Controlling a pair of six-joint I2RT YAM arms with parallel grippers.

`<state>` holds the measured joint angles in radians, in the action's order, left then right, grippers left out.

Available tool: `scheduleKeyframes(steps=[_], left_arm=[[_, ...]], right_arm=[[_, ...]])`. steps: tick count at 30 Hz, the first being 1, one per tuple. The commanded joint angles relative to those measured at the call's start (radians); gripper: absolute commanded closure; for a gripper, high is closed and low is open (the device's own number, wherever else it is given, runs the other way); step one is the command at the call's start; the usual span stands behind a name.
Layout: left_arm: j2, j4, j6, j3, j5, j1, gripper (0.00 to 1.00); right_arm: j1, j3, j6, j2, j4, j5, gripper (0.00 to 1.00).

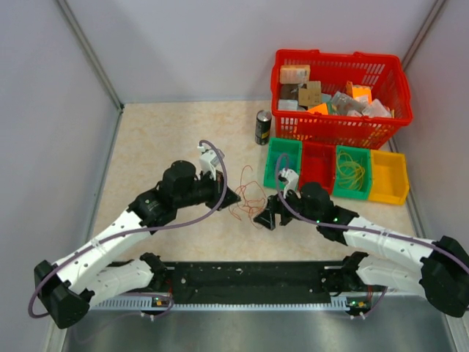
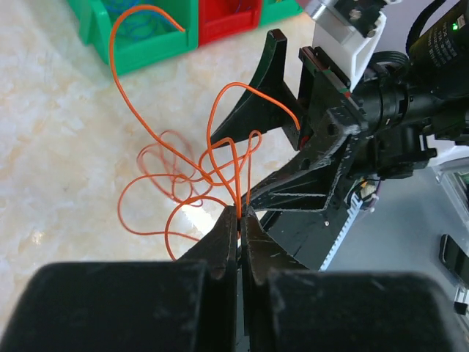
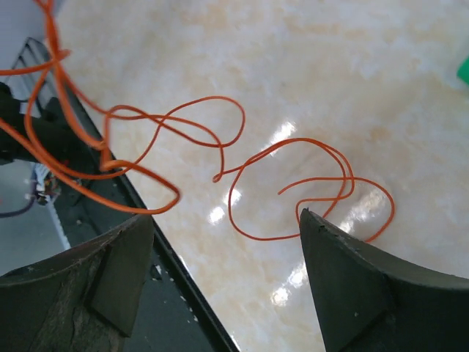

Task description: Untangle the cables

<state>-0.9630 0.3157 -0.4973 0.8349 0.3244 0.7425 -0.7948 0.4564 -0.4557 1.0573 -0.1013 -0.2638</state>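
A tangle of thin orange cables [image 1: 249, 198] lies on the beige table between my two grippers. My left gripper [image 1: 233, 196] is shut on an orange strand; in the left wrist view the jaws [image 2: 240, 213] pinch it, and the loops [image 2: 176, 176] spread beyond the tips. My right gripper [image 1: 267, 218] is open and empty, just right of the tangle. In the right wrist view it [image 3: 227, 216] hovers over orange loops [image 3: 242, 147] on the table, touching none. Its black fingers [image 2: 267, 103] show in the left wrist view. Blue wires lie in a green bin [image 1: 282, 163], yellow wires in another green bin [image 1: 353, 172].
A row of bins stands behind the tangle: green, red [image 1: 316, 167], green, yellow [image 1: 388, 176]. A red basket [image 1: 341, 95] full of items sits at the back right. A dark can [image 1: 263, 127] stands beside it. A black rail [image 1: 249, 275] runs along the near edge.
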Motion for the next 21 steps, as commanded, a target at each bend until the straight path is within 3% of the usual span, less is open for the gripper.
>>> scheduleKeyframes(steps=[1, 8, 13, 18, 21], left_arm=[[0.044, 0.003, 0.026, 0.061, 0.007, 0.003, 1.0], [0.069, -0.02, 0.019, 0.098, 0.03, 0.003, 1.0], [0.09, -0.021, 0.002, 0.113, 0.036, 0.003, 1.0], [0.11, -0.032, -0.006, 0.122, 0.025, 0.004, 1.0], [0.124, -0.029, -0.006, 0.133, 0.012, 0.003, 1.0]], right_arm=[[-0.007, -0.036, 0.026, -0.078, -0.233, -0.069, 0.2], [-0.007, -0.027, 0.028, -0.013, -0.391, -0.04, 0.24], [-0.011, -0.019, -0.015, 0.061, -0.483, -0.034, 0.4], [-0.04, -0.065, -0.064, 0.127, -0.65, -0.034, 0.4], [-0.041, -0.039, -0.092, 0.182, -0.621, 0.015, 0.61]])
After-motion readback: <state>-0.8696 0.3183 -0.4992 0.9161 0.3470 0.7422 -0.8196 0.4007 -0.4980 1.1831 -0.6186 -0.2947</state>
